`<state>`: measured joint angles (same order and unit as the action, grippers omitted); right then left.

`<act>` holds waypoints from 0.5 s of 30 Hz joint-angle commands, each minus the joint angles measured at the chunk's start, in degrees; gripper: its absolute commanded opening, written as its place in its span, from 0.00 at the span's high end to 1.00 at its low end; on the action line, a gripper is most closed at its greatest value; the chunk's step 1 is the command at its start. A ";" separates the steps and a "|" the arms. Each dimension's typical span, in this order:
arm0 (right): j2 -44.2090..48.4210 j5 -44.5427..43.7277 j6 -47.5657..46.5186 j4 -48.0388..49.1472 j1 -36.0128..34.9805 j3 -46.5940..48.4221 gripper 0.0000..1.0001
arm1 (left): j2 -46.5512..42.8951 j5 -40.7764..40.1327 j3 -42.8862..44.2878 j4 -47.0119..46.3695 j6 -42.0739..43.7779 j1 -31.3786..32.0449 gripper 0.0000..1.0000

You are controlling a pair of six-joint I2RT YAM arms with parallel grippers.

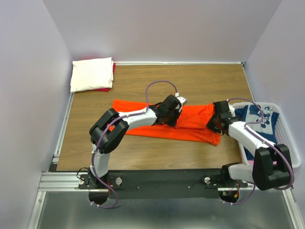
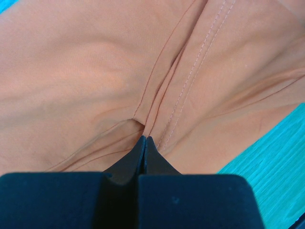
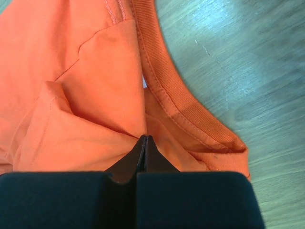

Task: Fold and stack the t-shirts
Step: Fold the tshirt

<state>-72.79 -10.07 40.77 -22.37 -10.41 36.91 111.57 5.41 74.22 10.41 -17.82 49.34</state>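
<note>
The orange t-shirt point(image 1: 195, 124), partly folded, lies just left of the basket point(image 1: 289, 151), left jaws and right jaws each pinching it. A cream-white t-shirt point(image 1: 91, 74) sits folded far left; the navy t-shirt point(image 1: 252, 116) waits inside.

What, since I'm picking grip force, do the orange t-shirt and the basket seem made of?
The orange t-shirt looks like soft matte knit cloth, probably cotton: it creases, with stitched seams and a ribbed collar. The basket looks like rigid white plastic, smooth, moulded into an open lattice.
</note>
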 commanded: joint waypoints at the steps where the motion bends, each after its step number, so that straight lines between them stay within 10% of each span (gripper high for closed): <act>1: 1.95 -2.15 0.27 -0.57 0.31 -1.13 0.98 | -0.65 0.92 -0.30 0.66 -0.02 -0.21 1.00; 9: 5.38 -1.80 -0.78 -3.63 0.31 0.70 0.60 | -4.78 0.74 1.37 3.20 1.03 -1.17 0.66; 15: 6.79 0.04 -2.28 -5.58 0.31 5.27 0.56 | -9.35 -1.54 1.19 5.75 2.00 -3.28 0.64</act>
<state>-66.76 -10.17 39.92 -25.93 -10.37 38.04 106.56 5.37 74.24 13.85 -17.04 47.57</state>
